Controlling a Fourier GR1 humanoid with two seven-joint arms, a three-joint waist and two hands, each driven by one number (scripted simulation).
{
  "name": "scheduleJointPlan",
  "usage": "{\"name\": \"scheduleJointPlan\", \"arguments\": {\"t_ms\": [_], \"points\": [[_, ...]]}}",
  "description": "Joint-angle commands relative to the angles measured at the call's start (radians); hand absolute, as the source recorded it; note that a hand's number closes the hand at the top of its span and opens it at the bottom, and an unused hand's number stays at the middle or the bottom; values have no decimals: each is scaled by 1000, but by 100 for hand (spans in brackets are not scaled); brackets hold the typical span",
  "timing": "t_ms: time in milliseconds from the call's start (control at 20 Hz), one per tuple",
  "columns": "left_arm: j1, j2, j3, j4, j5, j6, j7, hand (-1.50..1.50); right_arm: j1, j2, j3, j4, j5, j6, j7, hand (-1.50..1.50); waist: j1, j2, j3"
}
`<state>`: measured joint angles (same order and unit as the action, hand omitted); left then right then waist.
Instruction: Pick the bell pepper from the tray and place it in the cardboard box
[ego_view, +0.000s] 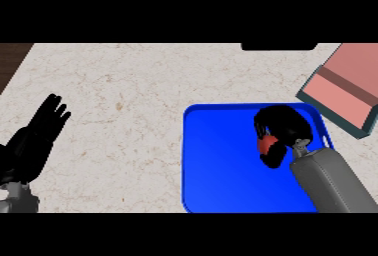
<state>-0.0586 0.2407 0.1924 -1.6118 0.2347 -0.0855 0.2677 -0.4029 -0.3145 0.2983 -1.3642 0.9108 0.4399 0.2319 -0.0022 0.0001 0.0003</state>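
Observation:
A blue tray (221, 175) lies on the counter at the lower right. Over its upper right part my right hand (282, 125) is curled round a red bell pepper (265, 144), of which only a small red patch shows between the fingers and thumb. The cardboard box (347, 92), pinkish inside with a dark rim, sits tilted at the right edge, just beyond the tray's far right corner. My left hand (46, 122) rests open at the left edge, fingers pointing up, far from the tray.
The speckled beige counter (125, 100) stretches between the left hand and the tray. A dark object (279, 46) sits at the counter's far edge. A dark wood strip (13, 60) shows at the upper left corner.

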Motion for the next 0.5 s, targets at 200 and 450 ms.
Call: {"name": "scheduleJointPlan", "arguments": {"t_ms": [200, 450], "points": [[90, 7, 27, -51, 17, -51, -37, 0, 13, -72, -89, -196, -10, 8, -60, 150, 1, -3, -1], [21, -24, 4, 19, -11, -16, -30, 0, -42, -43, -135, -370, -37, 38, -4, 150, -7, -2, -1]]}}
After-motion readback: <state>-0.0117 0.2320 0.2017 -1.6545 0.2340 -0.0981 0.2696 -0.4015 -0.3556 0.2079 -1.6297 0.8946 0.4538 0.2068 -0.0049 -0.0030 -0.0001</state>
